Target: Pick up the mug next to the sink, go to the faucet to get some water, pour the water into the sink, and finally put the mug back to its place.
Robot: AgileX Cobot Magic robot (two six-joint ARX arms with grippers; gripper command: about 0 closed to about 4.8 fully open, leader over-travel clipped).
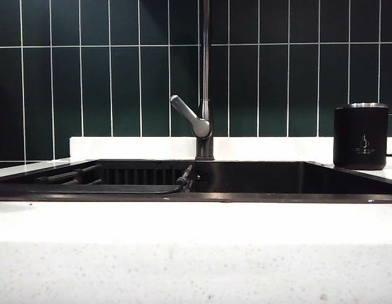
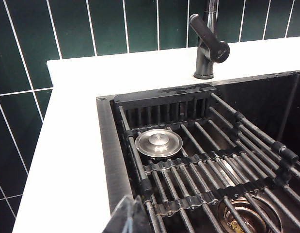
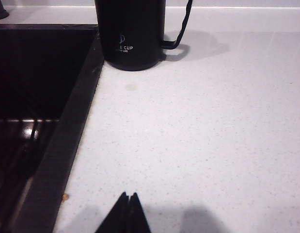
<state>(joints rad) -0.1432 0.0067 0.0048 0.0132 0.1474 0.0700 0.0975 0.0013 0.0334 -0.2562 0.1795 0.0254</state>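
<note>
The matte black mug [image 1: 361, 136] with a steel rim stands upright on the white counter at the sink's right rear corner, handle pointing right. In the right wrist view the mug [image 3: 131, 34] is well ahead of my right gripper [image 3: 128, 195], which is shut and empty over the counter. The faucet [image 1: 205, 82] rises behind the middle of the black sink [image 1: 278, 178]. My left gripper [image 2: 132, 199] is shut and empty, hovering at the sink's [image 2: 107, 145] left rim, with the faucet [image 2: 210, 41] far ahead. Neither gripper shows in the exterior view.
A roll-up rod rack [image 2: 208, 170] lies across the sink's left part. On it sits a steel drain cover [image 2: 158, 142] and under it a drain strainer [image 2: 246, 216]. Dark green tiles [image 1: 107, 76] back the counter. A small brown crumb [image 3: 65, 196] lies by the sink rim.
</note>
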